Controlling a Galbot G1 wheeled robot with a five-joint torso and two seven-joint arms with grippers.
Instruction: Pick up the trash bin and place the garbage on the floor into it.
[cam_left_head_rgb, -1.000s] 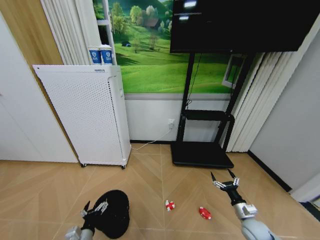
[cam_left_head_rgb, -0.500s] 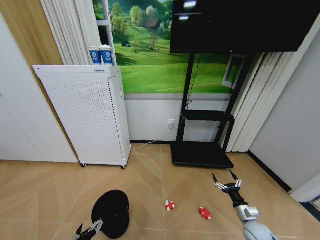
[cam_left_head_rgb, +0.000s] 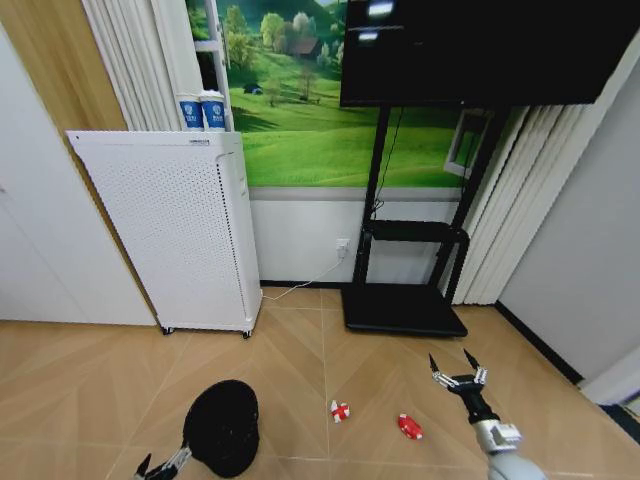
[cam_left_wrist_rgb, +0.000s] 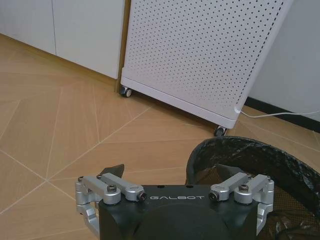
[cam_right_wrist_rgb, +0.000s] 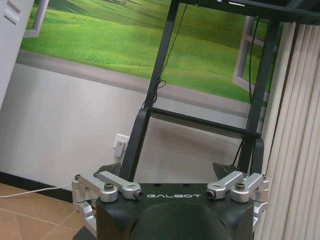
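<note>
The trash bin (cam_left_head_rgb: 222, 428) is a small round black bin with a black bag lining, standing on the herringbone wood floor (cam_left_head_rgb: 300, 350). My left gripper (cam_left_head_rgb: 160, 466) hangs open at the bin's near left side. In the left wrist view the left gripper (cam_left_wrist_rgb: 170, 172) has the bin's rim (cam_left_wrist_rgb: 250, 150) just ahead, with one fingertip (cam_left_wrist_rgb: 227, 171) in front of the opening. A red-and-white piece of garbage (cam_left_head_rgb: 340, 410) and a red piece (cam_left_head_rgb: 409, 427) lie on the floor right of the bin. My right gripper (cam_left_head_rgb: 457, 372) (cam_right_wrist_rgb: 170, 172) is open in the air, right of the red piece.
A tall white perforated cabinet (cam_left_head_rgb: 170, 230) (cam_left_wrist_rgb: 200, 55) on castors stands behind the bin against the wall. A black TV stand (cam_left_head_rgb: 405, 300) (cam_right_wrist_rgb: 200, 120) with a flat base occupies the back middle. A white cable (cam_left_head_rgb: 300, 288) runs along the skirting. Curtains hang at the right.
My left gripper has pulled back and down from over the bin to its near left side. The right gripper has sunk slightly. The bin and garbage have stayed put.
</note>
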